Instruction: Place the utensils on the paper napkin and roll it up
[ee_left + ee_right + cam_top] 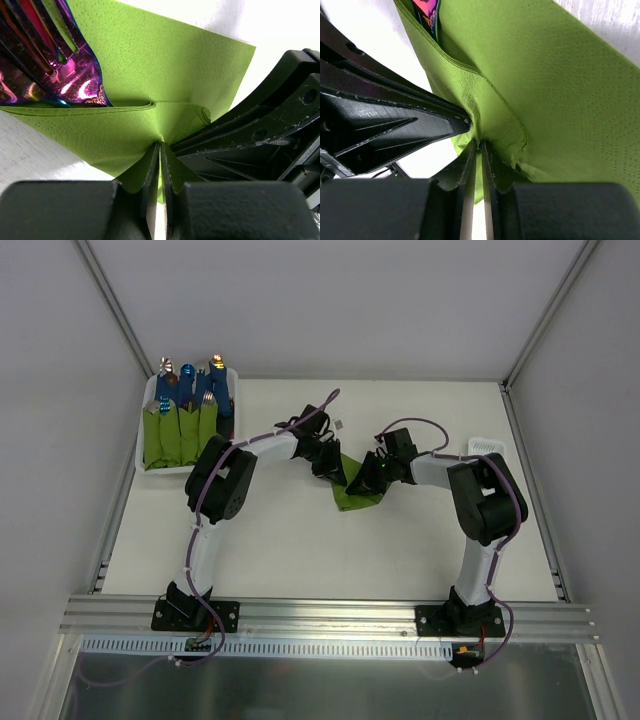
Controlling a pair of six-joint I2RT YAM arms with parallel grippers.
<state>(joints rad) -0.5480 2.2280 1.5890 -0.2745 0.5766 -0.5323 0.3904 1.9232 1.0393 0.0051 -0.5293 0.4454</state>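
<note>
Napkin (355, 498) at the middle of the surface (300, 550), between the left hand (160, 150) and the right hand (479, 145), which meet tip to tip over it, each pinching the same raised fold. Utensils (45, 55) lie on the napkin's lower layer, partly tucked under the folded flap. Tray (143, 455) in the far-left corner, holding bundles (180, 435) side by side; small basket (485, 443) at the far-right edge

The top camera looks down from behind the arm bases over the whole tabletop (300, 550). The wrist cameras look very closely past the left gripper (160, 146) and the right gripper (479, 143), from opposite sides, at the same fold of the paper napkin (150, 65).
</note>
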